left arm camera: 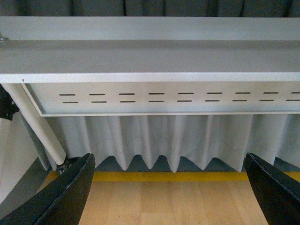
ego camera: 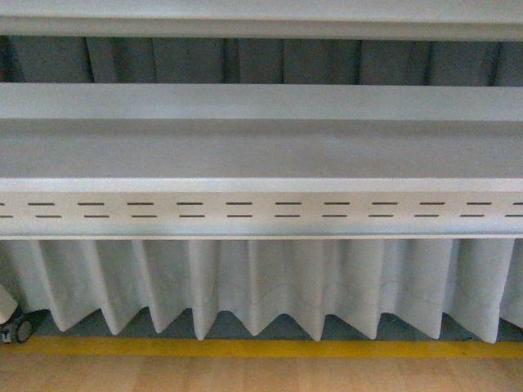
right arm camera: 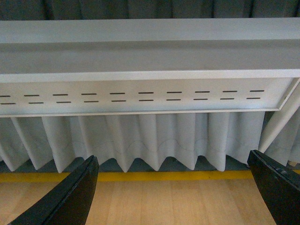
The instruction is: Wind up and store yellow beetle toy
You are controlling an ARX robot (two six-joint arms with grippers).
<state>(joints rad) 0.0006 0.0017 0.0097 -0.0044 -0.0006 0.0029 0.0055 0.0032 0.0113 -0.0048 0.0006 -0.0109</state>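
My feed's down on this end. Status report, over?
Left gripper open, empty. Right gripper open, empty. Yellow beetle toy not in any view. Only a grey table ahead.

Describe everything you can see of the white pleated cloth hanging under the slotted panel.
The white pleated cloth looks like thin, matte fabric. It hangs straight down from under the slotted panel, spanning the front view's full width. Regular vertical folds give its lower edge a zigzag outline, and a faint wavy seam crosses it partway down. The hem ends near the yellow floor stripe; whether it touches the floor is unclear.
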